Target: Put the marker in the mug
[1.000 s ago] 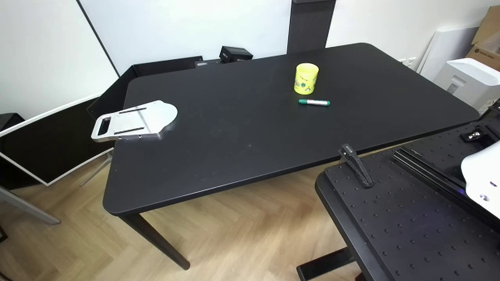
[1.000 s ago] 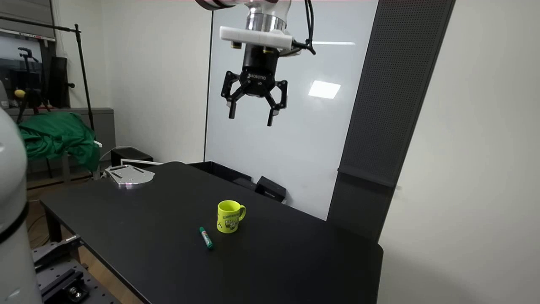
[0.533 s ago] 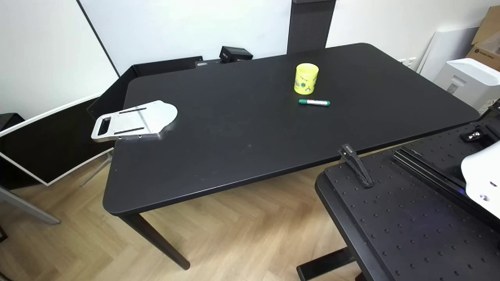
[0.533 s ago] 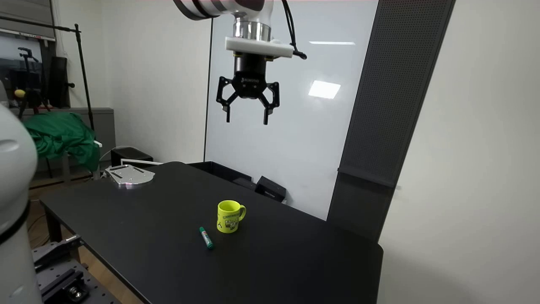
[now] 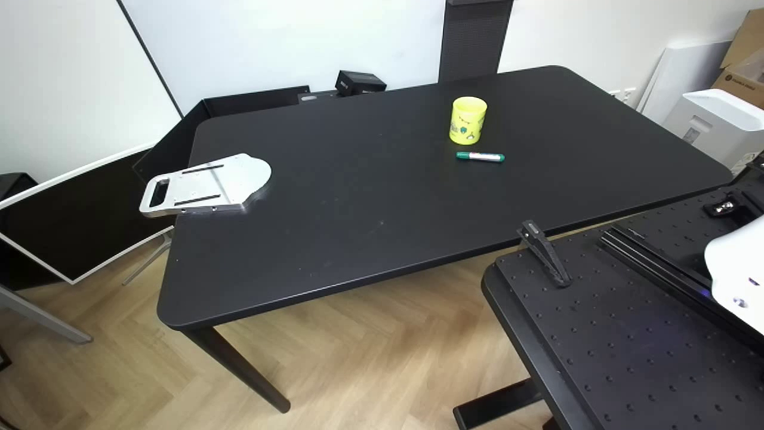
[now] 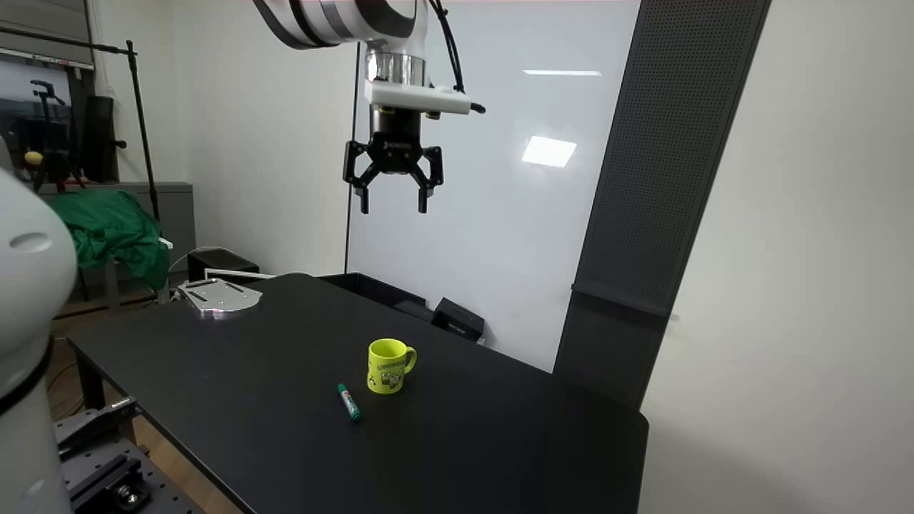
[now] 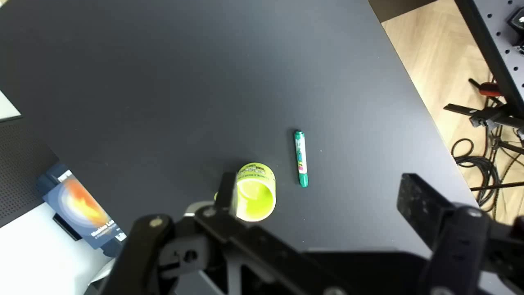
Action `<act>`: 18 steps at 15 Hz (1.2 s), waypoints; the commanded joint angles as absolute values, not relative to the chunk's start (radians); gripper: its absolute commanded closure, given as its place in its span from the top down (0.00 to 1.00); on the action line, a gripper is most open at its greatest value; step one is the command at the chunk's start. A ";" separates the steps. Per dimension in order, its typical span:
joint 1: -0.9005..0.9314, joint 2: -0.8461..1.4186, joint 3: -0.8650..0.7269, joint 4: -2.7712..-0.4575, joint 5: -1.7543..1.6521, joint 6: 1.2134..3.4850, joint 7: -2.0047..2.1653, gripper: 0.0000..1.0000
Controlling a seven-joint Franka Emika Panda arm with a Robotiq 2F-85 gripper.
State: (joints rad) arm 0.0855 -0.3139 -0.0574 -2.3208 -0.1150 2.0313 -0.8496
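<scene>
The green marker with a white label lies flat on the black table in both exterior views (image 5: 480, 156) (image 6: 349, 402) and in the wrist view (image 7: 301, 159). The yellow mug stands upright beside it, not touching, in both exterior views (image 5: 467, 121) (image 6: 386, 368). In the wrist view the mug (image 7: 256, 192) is partly covered by a finger; its opening faces the camera. My gripper (image 6: 393, 205) is open, empty and high above the table, pointing down over the mug and marker. Its spread fingers also show in the wrist view (image 7: 320, 194).
A silver metal plate (image 5: 209, 184) lies at one end of the black table (image 5: 358, 209). A perforated black bench (image 5: 621, 334) with a clamp (image 5: 545, 254) stands by the table's edge. A whiteboard (image 6: 500, 235) and a dark panel (image 6: 664, 157) are behind the table.
In an exterior view my arm and open gripper have moved left and slightly down, and the wrist has turned clearly. The marker and mug have not moved.
</scene>
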 commanded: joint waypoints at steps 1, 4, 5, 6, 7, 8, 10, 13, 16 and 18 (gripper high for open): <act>0.114 -0.291 -0.050 -2.327 -0.062 2.063 -0.909 1.00; 0.133 -0.250 -0.037 -2.323 -0.011 2.092 -0.949 1.00; 0.138 -0.234 -0.033 -2.319 0.006 2.099 -0.963 1.00; 0.141 -0.214 -0.028 -2.313 0.020 2.106 -0.979 1.00; 0.142 -0.195 -0.022 -2.308 0.028 2.118 -0.990 1.00; 0.143 -0.172 -0.015 -2.301 0.037 2.129 -1.001 1.00; 0.143 -0.137 -0.002 -2.290 0.047 2.156 -1.020 1.00; 0.140 -0.090 0.018 -2.270 0.063 2.197 -1.047 1.00; 0.129 -0.099 0.034 -2.296 0.046 2.205 -1.033 1.00; 0.128 -0.080 0.042 -2.282 0.046 2.205 -1.035 1.00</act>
